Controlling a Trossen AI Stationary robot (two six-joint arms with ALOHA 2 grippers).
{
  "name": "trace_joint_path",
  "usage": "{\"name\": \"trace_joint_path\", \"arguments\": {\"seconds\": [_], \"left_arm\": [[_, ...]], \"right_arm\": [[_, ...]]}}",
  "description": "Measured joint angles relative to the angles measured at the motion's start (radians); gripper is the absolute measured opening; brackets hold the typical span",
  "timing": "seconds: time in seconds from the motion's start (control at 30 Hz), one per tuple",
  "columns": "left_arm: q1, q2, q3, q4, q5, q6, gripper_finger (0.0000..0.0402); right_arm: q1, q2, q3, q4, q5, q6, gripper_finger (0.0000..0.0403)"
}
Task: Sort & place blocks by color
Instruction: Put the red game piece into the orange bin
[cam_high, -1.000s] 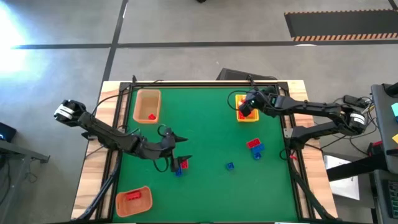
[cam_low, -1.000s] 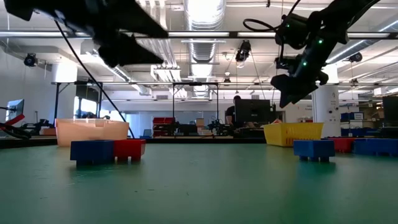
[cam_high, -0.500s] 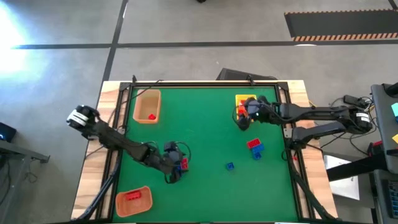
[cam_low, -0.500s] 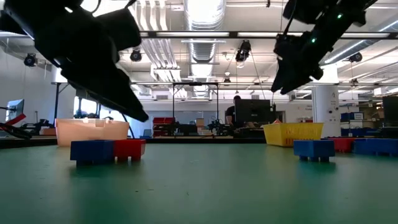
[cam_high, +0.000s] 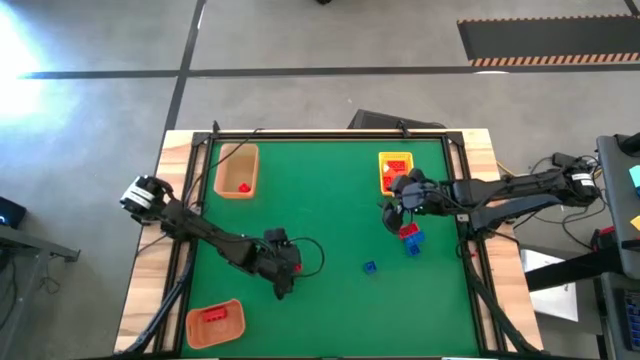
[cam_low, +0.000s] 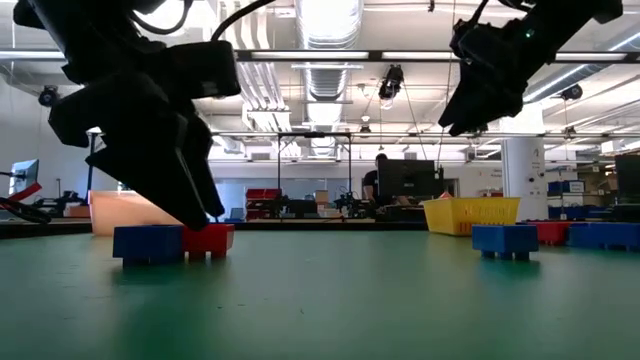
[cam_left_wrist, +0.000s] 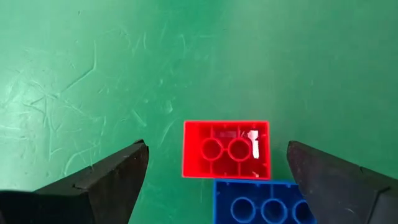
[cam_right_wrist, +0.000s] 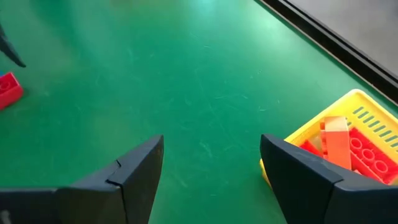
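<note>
Left end effector (cam_left_wrist: 211, 171) has dropped from bench centre to red brick (cam_left_wrist: 226, 149) at 7 o'clock, fingers apart, straddling it: pickup imminent. Right end effector (cam_high: 392, 212) has left yellow tray (cam_high: 385, 178), fingers apart, empty.

A blue block (cam_left_wrist: 267, 202) crowds the red block (cam_left_wrist: 226, 149) (apparently touching); other sides lie clear.

Green table mat (cam_high: 330, 215) in a wooden frame, tan tray (cam_high: 236, 170) at the far left, orange tray (cam_high: 215, 323) at the near left corner, yellow tray (cam_high: 396, 172) at the far right, black striped floor mat (cam_high: 545, 40) beyond.
</note>
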Motion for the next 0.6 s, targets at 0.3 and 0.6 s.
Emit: {"name": "trace_joint_path", "arguments": {"seconds": [0.3,0.6], "left_arm": [[0.011,0.036,-0.02,0.087,0.019,0.021,0.0361],[0.013,0.061,-0.021,0.083,0.018,0.021,0.0255]], "right_arm": [[0.023,0.001,0.0,0.001,0.024,0.009,0.0254],[0.023,0.0,-0.002,0.001,0.025,0.008,0.0251]]}}
